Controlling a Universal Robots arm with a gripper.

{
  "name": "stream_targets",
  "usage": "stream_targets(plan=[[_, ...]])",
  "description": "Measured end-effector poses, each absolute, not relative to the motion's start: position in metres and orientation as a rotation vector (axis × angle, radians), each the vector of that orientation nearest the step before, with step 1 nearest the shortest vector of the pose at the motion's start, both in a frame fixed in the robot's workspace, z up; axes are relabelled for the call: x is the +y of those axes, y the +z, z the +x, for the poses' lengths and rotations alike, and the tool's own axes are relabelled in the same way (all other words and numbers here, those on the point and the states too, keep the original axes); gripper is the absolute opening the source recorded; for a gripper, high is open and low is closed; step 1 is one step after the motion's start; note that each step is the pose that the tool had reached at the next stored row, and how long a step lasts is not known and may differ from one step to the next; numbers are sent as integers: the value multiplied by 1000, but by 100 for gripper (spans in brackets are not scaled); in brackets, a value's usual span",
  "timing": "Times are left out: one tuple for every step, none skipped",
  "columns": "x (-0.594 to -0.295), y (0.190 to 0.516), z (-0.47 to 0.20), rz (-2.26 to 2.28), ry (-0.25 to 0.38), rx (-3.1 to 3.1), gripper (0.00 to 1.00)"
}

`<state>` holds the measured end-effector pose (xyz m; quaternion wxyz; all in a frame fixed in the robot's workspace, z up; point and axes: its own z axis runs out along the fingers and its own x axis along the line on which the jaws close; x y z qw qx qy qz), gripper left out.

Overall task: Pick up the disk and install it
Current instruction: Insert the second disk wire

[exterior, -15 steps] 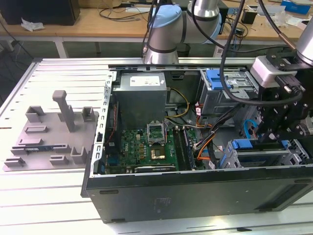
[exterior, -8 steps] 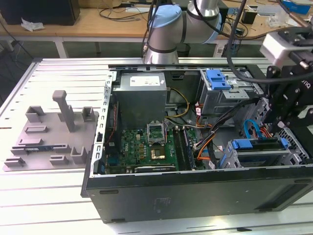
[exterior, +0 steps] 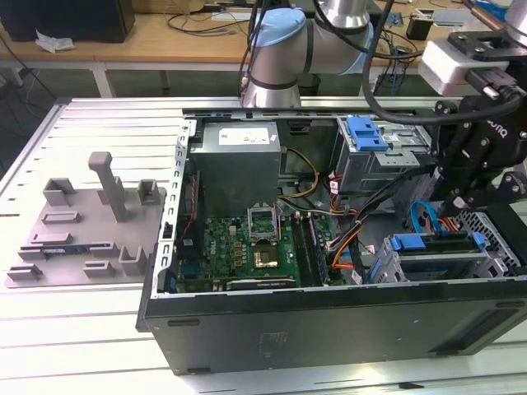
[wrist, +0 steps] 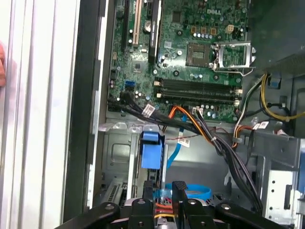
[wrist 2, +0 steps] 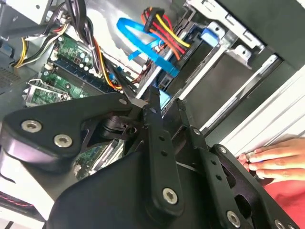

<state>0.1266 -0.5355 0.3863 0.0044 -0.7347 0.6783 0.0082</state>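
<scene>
An open PC case is laid on its side on a slatted metal table; a wooden bench with cables is seen behind it; a grey fixture lies at the exterior view's left. The disk, in its blue carrier, is seated in the bay at the case's near corner on the exterior view's right, standing on its edge, its long axis running across that view; its label cannot be read. The gripper is held just above the bay beside a blue cable; its fingers are partly open, pinching nothing. A hand is rested on the table edge
</scene>
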Motion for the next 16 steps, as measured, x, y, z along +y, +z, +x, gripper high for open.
stream_targets(plan=[[-536,386,124,-2303,26,2124,30],[-536,386,122,-2304,26,2122,30],[-536,386,119,-2307,26,2120,30],[-536,386,117,-2308,26,2118,30],[-536,386,114,-2311,26,2115,30],[-536,386,113,-2314,26,2112,30],[-536,386,109,-2319,26,2106,30],[-536,386,104,-2325,26,2100,30],[-536,386,102,-2328,26,2097,30],[-536,386,100,-2330,26,2095,30],[-536,386,96,-2333,26,2091,28],[-536,386,93,-2336,26,2088,28],[-536,386,90,-2339,26,2084,15],[-536,386,89,-2341,26,2083,11],[-536,386,89,-2341,26,2082,11],[-536,386,89,-2341,26,2082,11]])
